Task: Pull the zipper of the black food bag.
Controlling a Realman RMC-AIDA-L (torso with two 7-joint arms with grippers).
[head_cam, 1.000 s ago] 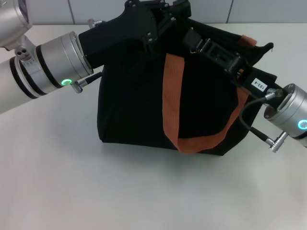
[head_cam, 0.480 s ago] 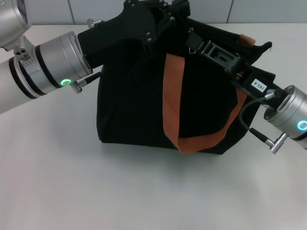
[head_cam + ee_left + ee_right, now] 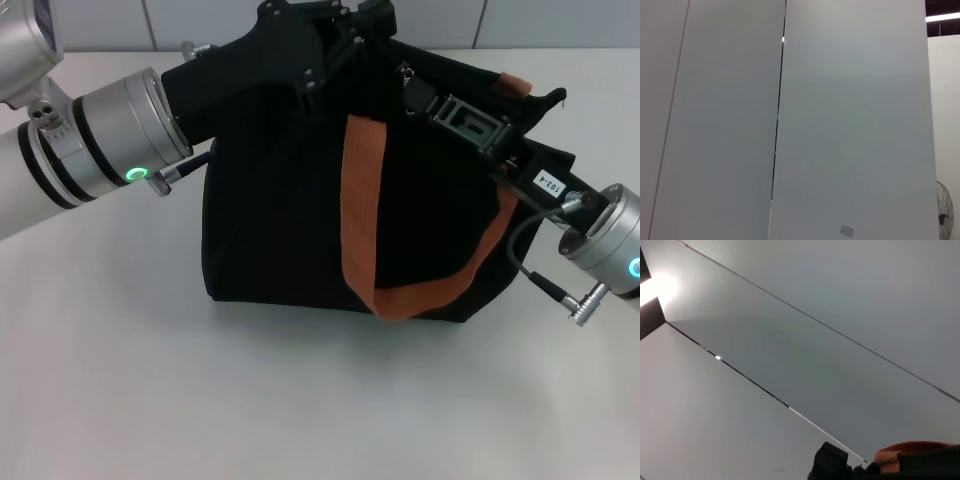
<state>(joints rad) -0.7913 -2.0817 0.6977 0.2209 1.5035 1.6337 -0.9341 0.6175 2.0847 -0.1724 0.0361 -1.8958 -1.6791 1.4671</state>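
Observation:
The black food bag (image 3: pixel 270 220) stands upright on the white table, its orange-brown strap (image 3: pixel 360 200) hanging down the front. My left gripper (image 3: pixel 350 18) comes in from the left and grips the bag's top edge at the back. My right gripper (image 3: pixel 412 90) reaches in from the right along the bag's top, its tip at the small silver zipper (image 3: pixel 405 72) and closed on it. The right wrist view shows only a bit of orange strap (image 3: pixel 910 450) and black fabric against the wall. The left wrist view shows wall, with a fan and a ceiling light at the right edge.
The white table (image 3: pixel 150 380) spreads out in front of and to the left of the bag. A tiled wall (image 3: pixel 560 25) runs behind it. A grey cable (image 3: pixel 515 250) loops from my right wrist beside the bag's right side.
My right gripper has closed at the zipper, barely moving. The left arm has stayed still.

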